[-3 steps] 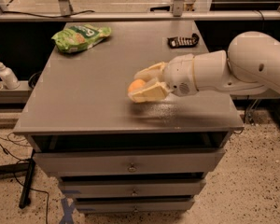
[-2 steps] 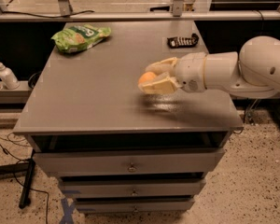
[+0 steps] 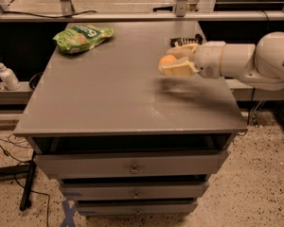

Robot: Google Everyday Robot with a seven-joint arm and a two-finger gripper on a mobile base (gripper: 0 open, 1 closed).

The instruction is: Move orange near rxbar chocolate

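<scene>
My gripper [image 3: 171, 63] hangs above the right part of the grey cabinet top [image 3: 109, 98], reaching in from the right on a white arm. Its pale fingers [image 3: 177, 69] are shut on the orange [image 3: 167, 60], a small round orange fruit held clear of the surface. The rxbar chocolate [image 3: 185, 41], a flat dark wrapper, lies at the far right edge of the top, just behind the gripper and partly hidden by it.
A green snack bag [image 3: 82, 37] lies at the back left of the cabinet top. Drawers [image 3: 132, 167] sit below the front edge. A white pump bottle [image 3: 5, 74] stands on a low shelf to the left. A rail and frame posts run behind.
The gripper has carried the orange up and to the right, toward the back right corner and closer to the dark wrapper.
</scene>
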